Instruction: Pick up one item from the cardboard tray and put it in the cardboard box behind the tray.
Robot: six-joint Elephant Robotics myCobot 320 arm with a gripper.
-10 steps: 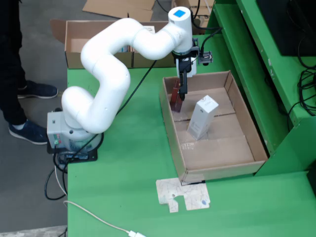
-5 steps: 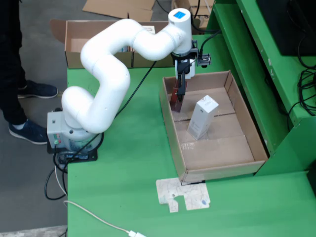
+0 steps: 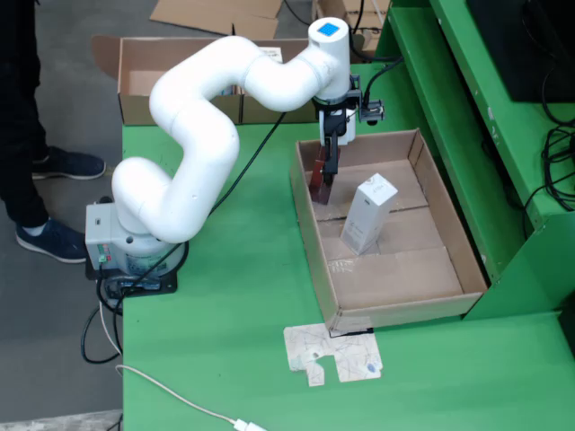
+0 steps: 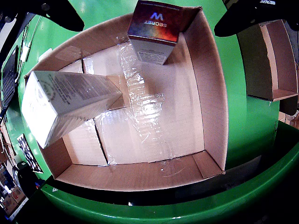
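The cardboard tray [image 3: 313, 235] lies on the green table; it also shows in the wrist view [image 4: 212, 93]. In it stand a dark red box [image 3: 320, 187] marked "SECRET" [image 4: 154, 23] near one corner and a white box [image 3: 368, 214], which sits at the left of the wrist view [image 4: 65, 102]. My gripper [image 3: 331, 166] hangs over the dark red box. In the wrist view the gripper [image 4: 149, 21] is open, with its dark fingers [image 4: 60, 14] wide on either side of that box and not touching it. The cardboard box [image 3: 180, 76] stands behind the tray.
A flat cardboard scrap [image 3: 332, 355] lies in front of the tray. A white cable [image 3: 180, 400] runs along the table's near edge. Green shelf frames [image 3: 476, 135] stand right of the tray. A person's legs [image 3: 36, 135] are at the far left. The robot base [image 3: 126, 242] is left of the tray.
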